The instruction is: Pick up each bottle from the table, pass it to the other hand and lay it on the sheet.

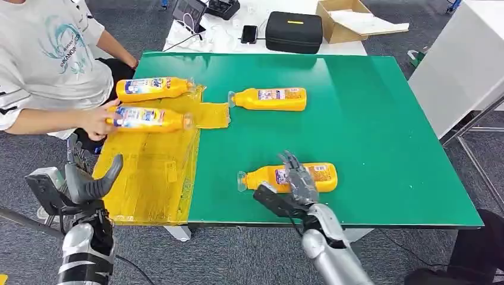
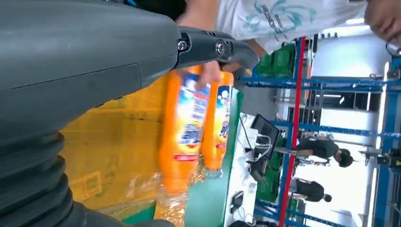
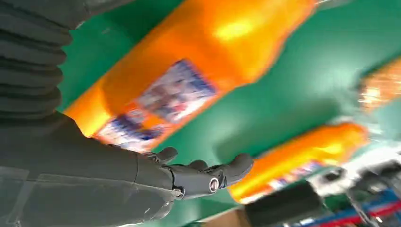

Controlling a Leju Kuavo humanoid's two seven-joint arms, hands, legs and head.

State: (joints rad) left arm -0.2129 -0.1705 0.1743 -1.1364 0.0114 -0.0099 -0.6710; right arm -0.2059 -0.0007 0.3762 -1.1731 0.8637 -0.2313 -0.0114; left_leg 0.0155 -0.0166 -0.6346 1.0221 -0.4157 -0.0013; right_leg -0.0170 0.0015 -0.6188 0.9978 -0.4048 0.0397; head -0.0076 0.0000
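Fingers (image 1: 295,169) of the right hand (image 1: 291,187) spread above the near bottle (image 1: 289,177), not yet gripping; it lies crosswise on the green tabletop (image 1: 380,136), cap toward the yellow sheet (image 1: 148,172); left hand (image 1: 89,184) empty, farther off.

Black case (image 1: 293,31), open cardboard box (image 1: 342,21), phone (image 1: 249,34), seated person (image 1: 50,56)

— How is the right hand (image 1: 295,181) posed?
— It is reached forward with the fingers (image 3: 236,166) spread and nothing gripped, apparently.
— And the left hand (image 1: 89,181)?
— It is raised at the table's near corner, fingers extended, nothing held.
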